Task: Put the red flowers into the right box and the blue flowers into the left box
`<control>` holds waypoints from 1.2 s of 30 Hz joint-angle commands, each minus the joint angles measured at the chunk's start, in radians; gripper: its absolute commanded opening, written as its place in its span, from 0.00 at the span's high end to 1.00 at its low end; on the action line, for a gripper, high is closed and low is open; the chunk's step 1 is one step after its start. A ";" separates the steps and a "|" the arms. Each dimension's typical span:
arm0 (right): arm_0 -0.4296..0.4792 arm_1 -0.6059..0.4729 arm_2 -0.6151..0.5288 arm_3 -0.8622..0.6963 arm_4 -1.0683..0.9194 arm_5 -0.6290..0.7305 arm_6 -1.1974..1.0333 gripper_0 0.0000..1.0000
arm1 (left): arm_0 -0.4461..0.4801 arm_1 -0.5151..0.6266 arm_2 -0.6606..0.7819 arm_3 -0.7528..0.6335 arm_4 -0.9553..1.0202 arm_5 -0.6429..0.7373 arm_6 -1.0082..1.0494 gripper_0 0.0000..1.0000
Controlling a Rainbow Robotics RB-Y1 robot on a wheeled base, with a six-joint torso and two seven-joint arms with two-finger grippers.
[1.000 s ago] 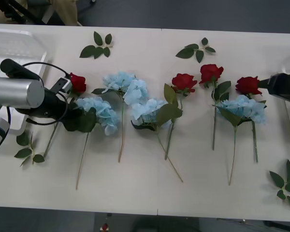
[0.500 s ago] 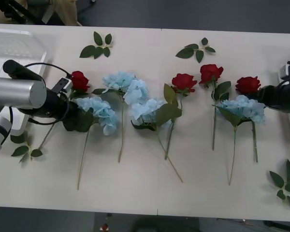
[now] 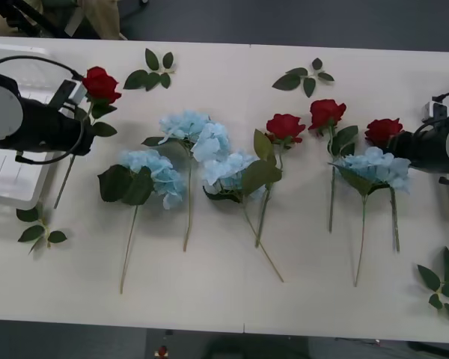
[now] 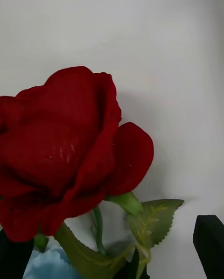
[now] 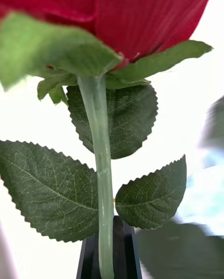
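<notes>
My left gripper point(image 3: 81, 112) is clamped on the thin green stem of a deep-red artificial rose point(image 3: 100, 84), lifted beside the translucent white ribbed tray point(image 3: 15, 176) at the table's left end. In the left wrist view that stem point(image 5: 103, 176) runs down between the black fingers point(image 5: 126, 253). My right gripper point(image 3: 405, 142) sits at the rightmost red rose point(image 3: 382, 132), fingers apart. Pale-blue fluffy flower clusters point(image 3: 187, 149) and two more red roses point(image 3: 305, 120) lie on the white table point(image 3: 209, 299).
</notes>
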 commanded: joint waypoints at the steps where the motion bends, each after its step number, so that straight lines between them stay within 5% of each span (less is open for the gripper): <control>1: -0.047 -0.007 0.051 0.035 0.014 -0.054 0.015 0.00 | -0.012 0.063 0.028 -0.111 0.202 -0.006 -0.044 1.00; 12: -0.125 0.004 0.160 0.199 0.030 -0.145 0.015 0.00 | -0.001 0.043 0.051 -0.171 0.770 -0.055 -0.264 1.00; 13: -0.131 0.008 0.159 0.211 0.034 -0.145 0.016 0.14 | 0.002 0.036 0.053 -0.172 0.829 -0.063 -0.302 1.00; 14: -0.136 0.008 0.160 0.216 0.039 -0.145 0.018 0.44 | 0.006 0.022 0.051 -0.175 0.883 -0.063 -0.341 1.00; 15: -0.136 0.010 0.159 0.217 0.040 -0.145 0.018 0.62 | 0.008 0.013 0.051 -0.178 0.903 -0.063 -0.360 1.00; 16: -0.136 0.011 0.159 0.217 0.046 -0.145 0.016 0.94 | 0.015 -0.012 0.051 -0.192 0.931 -0.061 -0.399 1.00; 17: -0.136 0.011 0.159 0.217 0.049 -0.145 0.015 1.00 | 0.026 -0.041 0.051 -0.212 0.941 -0.063 -0.426 1.00; 36: -0.153 -0.006 0.119 0.216 0.037 -0.117 0.021 1.00 | 0.032 -0.386 -0.125 -0.252 0.808 -0.218 -0.683 1.00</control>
